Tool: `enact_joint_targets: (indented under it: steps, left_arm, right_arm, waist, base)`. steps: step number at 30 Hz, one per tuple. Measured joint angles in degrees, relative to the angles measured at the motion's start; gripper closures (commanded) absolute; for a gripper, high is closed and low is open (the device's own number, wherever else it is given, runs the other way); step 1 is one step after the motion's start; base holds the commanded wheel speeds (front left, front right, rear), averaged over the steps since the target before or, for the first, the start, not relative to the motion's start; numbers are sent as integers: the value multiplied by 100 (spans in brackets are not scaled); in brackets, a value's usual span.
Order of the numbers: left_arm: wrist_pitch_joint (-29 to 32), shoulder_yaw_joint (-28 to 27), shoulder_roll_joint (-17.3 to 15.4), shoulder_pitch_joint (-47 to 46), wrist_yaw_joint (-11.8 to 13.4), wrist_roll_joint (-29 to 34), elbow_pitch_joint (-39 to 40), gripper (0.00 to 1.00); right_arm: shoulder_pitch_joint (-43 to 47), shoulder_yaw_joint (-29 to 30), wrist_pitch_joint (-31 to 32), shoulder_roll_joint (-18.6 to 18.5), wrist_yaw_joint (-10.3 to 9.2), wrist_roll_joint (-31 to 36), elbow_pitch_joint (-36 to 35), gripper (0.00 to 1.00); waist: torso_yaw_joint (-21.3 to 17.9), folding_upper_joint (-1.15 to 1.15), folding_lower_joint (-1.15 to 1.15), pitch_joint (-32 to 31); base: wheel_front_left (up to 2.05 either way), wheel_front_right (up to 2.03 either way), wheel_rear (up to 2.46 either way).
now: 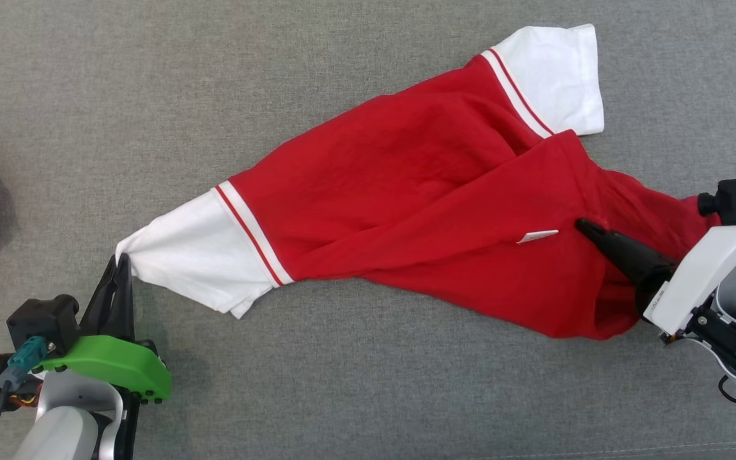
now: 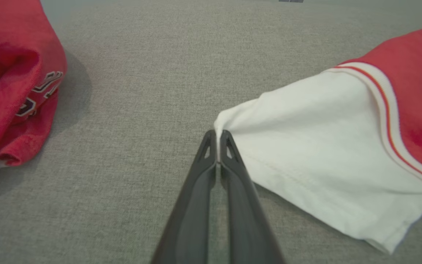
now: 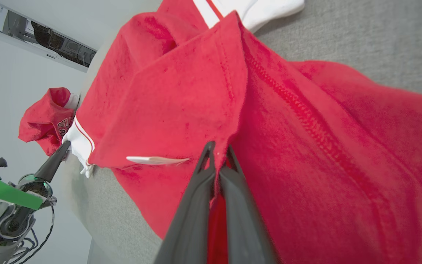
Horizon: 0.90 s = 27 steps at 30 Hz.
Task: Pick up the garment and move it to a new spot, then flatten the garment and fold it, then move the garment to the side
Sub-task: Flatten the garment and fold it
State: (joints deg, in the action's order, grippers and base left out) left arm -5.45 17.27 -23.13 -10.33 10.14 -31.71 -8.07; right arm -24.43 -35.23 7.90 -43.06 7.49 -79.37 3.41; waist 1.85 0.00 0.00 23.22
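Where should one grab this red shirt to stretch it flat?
By the shirt's thin edges at both ends, from outside: the white sleeve's cuff corner, where the left gripper pinches it, and the red edge beside the white tag, where the right gripper is shut.

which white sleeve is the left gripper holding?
The lower-left white sleeve of the red garment, pinched at its cuff corner by the left gripper; the upper-right white sleeve lies free.

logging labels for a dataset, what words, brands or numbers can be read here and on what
None reads clearly.
Lettering on the crumpled red cloth: folded and blurred, unreadable.
White tag on the garment: no print visible.
Small marking beside the white bracket: too small to read.
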Motion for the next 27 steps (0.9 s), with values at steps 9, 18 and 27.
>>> enact_joint_targets:
  steps: [9,18,27]
  left_arm:
    - [104,-257,59,-59,-287,-647,595,100]
    - [2051,-991,-18,-1396,-589,-3252,2575,100]
    - [2842,-1158,-119,-5212,301,-3476,1706,100]
  right_arm:
    - [191,510,-327,-723,0,-490,-943,100]
    - [-3,2009,-385,-1663,0,-1885,-1885,100]
    - [-2218,2493,-118,-1852,0,-2035,-1022,100]
  waist:
    - [-20,0,0,-175]
    - [-46,0,0,-45]
    - [-149,0,0,613]
  base:
    - [0,0,0]
    - [0,0,0]
    - [0,0,0]
